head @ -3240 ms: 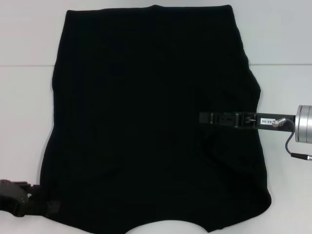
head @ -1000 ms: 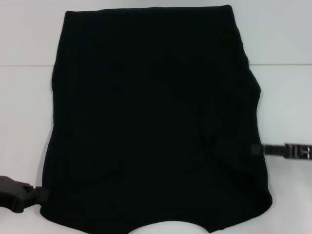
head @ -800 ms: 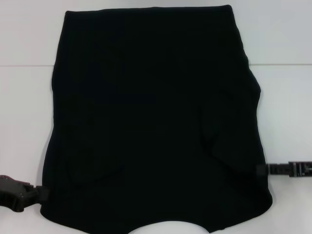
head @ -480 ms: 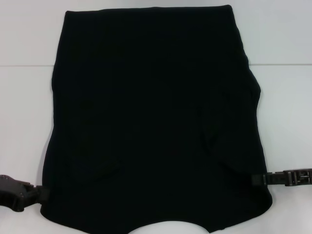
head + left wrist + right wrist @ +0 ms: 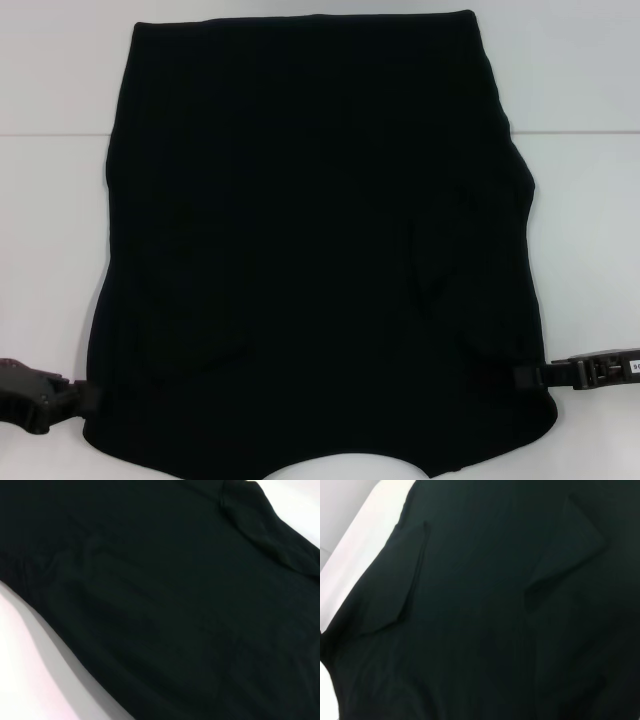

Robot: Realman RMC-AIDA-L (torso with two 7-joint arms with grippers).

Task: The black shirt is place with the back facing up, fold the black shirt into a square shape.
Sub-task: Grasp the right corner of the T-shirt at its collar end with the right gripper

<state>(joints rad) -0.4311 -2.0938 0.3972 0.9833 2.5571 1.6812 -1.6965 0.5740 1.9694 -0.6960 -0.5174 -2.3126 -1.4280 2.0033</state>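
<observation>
On the white tabletop (image 5: 580, 180) your large black soft-fabric shirt (image 5: 320, 240) lies central, sleeves folded inward, with left gripper (image 5: 88, 398) at eight o'clock and right gripper (image 5: 522, 377) at four o'clock touching its near corners, probably for the lengthwise fold, though you cannot tell either's grip.

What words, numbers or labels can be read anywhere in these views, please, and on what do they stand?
None can be read.
A small white label sits on the right gripper at the picture's right edge in the head view; its characters are cut off and too small to make out.
The black shirt shows only plain black fabric in all three views.
The left gripper and the white table bear no visible marking.
</observation>
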